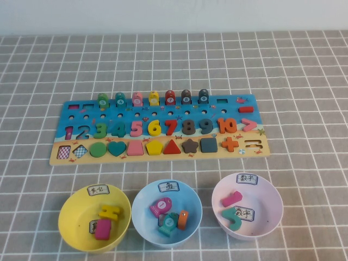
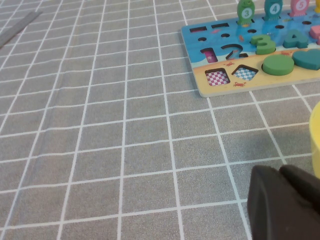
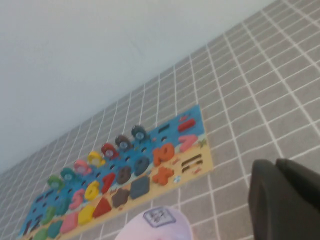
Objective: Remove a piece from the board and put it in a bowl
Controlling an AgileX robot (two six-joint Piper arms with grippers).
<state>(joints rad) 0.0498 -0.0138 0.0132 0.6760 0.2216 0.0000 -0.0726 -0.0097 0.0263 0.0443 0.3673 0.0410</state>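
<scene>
1. The orange plus piece [image 1: 230, 144] sits in its slot on the board's [image 1: 60, 157] tan strip, just past the dark square and under the orange 10 [image 1: 228, 125]. Nothing is near it yet, so I'd say the task hasn't started.
2. Biggest risk, I think: grabbing the wrong orange thing. The 10 is right above the plus, so a slightly off approach could pinch that instead.
3. The piece stands up above the board but sits in its cutout, so the fingers could slide off or drag the whole board along the desk [image 1: 304, 70].
4. Drop-off is another trap: the yellow bowl [image 1: 70, 228] is the farthest of the three from the plus, with the light blue bowl [image 1: 140, 217] and pink bowl [image 1: 272, 217] closer.
5. The high view shows all bowls but no arms.
6. Left pincer [image 2: 282, 205] only shows in its own wrist view, beside the yellow rim; it's shut and empty.
7. Right pincer [image 3: 287, 200], fingers together and empty, hangs off the board's end near the pink bowl.
</scene>
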